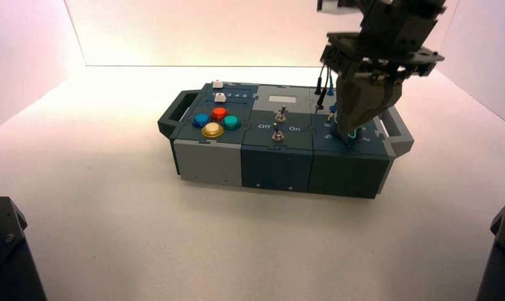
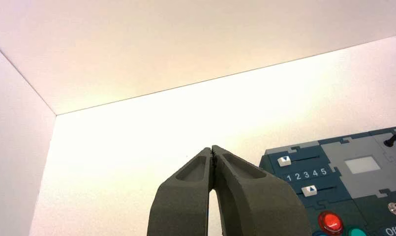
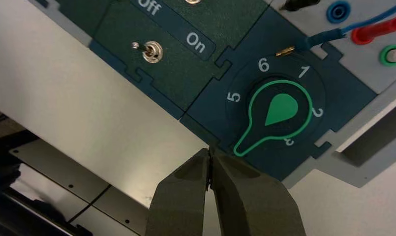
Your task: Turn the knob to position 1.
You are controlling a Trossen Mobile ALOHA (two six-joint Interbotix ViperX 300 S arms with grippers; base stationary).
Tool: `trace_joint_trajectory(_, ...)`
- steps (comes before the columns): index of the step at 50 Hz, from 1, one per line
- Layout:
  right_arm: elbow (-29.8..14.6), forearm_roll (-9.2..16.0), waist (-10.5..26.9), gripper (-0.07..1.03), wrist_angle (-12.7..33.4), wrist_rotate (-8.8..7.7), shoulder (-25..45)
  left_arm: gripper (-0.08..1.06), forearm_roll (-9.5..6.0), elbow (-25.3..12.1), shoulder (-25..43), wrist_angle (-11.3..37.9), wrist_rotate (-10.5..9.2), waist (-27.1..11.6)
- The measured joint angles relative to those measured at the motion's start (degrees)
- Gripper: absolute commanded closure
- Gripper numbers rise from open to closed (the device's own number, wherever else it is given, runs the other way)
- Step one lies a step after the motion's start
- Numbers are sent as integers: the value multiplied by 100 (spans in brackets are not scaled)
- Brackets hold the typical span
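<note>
I am holding the right gripper [image 3: 210,153] low over the box's [image 1: 275,164] right end, its fingers pressed together on nothing, tips just beside the knob's [image 3: 276,112] pointed end. The knob is sitting inside its ring of numbers, tip aiming at about 7 o'clock in the right wrist view — between 3 and 5. The left gripper [image 2: 213,150] is hanging off to the box's left, fingers also closed — idle.

Plain white walls [image 1: 24,56], white tabletop [image 1: 111,207], bright glow at rear edge
</note>
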Motion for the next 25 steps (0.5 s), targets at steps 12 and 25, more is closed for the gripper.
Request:
trace_joint_trajectory(12,0,9,0,99,-167,0,343,101,0,0,-62,-9,0,0)
trace_joint_trajectory(25,-9,-9,0,99,-255,0,598,101,0,0,-70,-9,-9,0)
